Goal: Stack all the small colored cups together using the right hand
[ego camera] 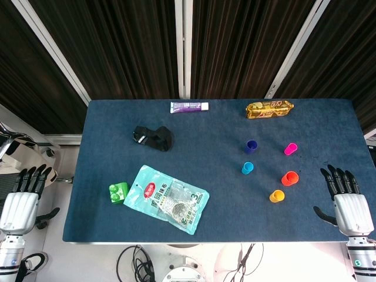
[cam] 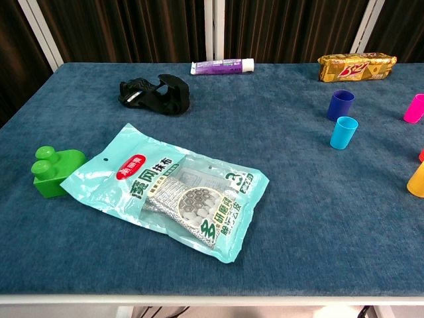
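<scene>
The counter (ego camera: 223,223) is covered in dark blue cloth, and the five small cups stand on its right half, all apart from one another. The right hand (ego camera: 346,197) hangs at the counter's right edge with its fingers spread, holding nothing; the red cup (ego camera: 289,178) is the nearest cup to it, with the yellow cup (ego camera: 277,195) just beyond and slightly toward the front. The pink cup (ego camera: 291,148) stands upright further back. The light blue cup (ego camera: 247,168) and the dark blue cup (ego camera: 251,145) stand upright, well apart from the hand. Each cup is plain, single-coloured plastic.

The left hand (ego camera: 23,194) rests off the counter's left side, fingers spread and holding nothing.

On the left half lies a pale green bag (ego camera: 167,198) with a grey cloth sealed inside, touching a green block (ego camera: 118,191). Behind it sits a black strap (ego camera: 154,138). Along the back edge lie a gold snack pack (ego camera: 269,108) and a purple and white tube (ego camera: 188,106)
</scene>
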Robot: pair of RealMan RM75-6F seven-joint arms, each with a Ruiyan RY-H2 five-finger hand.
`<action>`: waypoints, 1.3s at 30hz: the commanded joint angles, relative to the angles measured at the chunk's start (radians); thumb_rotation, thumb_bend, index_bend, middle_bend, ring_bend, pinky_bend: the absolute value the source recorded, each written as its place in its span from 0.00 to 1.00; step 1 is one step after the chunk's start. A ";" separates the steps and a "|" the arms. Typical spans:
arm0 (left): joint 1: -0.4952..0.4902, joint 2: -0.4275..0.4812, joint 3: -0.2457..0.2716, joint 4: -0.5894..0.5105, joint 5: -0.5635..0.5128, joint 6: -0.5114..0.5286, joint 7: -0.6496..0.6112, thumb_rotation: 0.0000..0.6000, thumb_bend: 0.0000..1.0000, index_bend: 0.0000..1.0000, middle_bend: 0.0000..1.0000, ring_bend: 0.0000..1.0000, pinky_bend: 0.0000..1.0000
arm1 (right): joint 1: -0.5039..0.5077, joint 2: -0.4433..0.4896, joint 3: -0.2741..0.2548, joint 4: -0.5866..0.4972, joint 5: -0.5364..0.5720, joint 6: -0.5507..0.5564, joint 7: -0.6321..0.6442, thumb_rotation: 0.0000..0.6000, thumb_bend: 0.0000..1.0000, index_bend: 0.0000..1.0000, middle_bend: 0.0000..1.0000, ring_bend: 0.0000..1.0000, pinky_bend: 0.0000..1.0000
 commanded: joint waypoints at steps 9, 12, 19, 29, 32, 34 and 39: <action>0.002 0.006 0.007 -0.013 0.016 0.004 -0.010 1.00 0.06 0.04 0.02 0.00 0.00 | 0.009 -0.021 0.003 0.033 -0.006 -0.006 0.024 1.00 0.11 0.00 0.00 0.00 0.00; -0.005 0.003 0.005 -0.009 0.018 -0.004 -0.017 1.00 0.06 0.04 0.02 0.00 0.00 | 0.013 -0.016 0.006 0.029 0.013 -0.025 0.013 1.00 0.11 0.00 0.00 0.00 0.00; -0.015 0.001 0.004 0.003 0.019 -0.017 -0.018 1.00 0.06 0.04 0.02 0.00 0.00 | 0.048 0.001 0.026 0.009 0.041 -0.078 -0.018 1.00 0.11 0.00 0.00 0.00 0.00; -0.007 0.006 0.008 -0.001 0.025 -0.004 -0.023 1.00 0.06 0.04 0.02 0.00 0.00 | 0.200 0.017 0.117 0.023 0.091 -0.239 0.001 1.00 0.11 0.00 0.00 0.00 0.00; -0.002 0.007 0.011 -0.006 0.022 0.001 -0.013 1.00 0.06 0.04 0.02 0.00 0.00 | 0.270 0.023 0.157 0.031 0.151 -0.335 -0.011 1.00 0.11 0.00 0.00 0.00 0.00; 0.003 0.009 0.013 -0.013 0.021 0.004 -0.011 1.00 0.06 0.04 0.02 0.00 0.00 | 0.325 0.028 0.182 0.039 0.200 -0.414 -0.038 1.00 0.11 0.00 0.00 0.00 0.00; 0.009 0.015 0.016 -0.028 0.010 0.001 -0.007 1.00 0.06 0.04 0.02 0.00 0.00 | 0.457 -0.021 0.209 0.127 0.356 -0.590 -0.190 1.00 0.12 0.00 0.00 0.00 0.00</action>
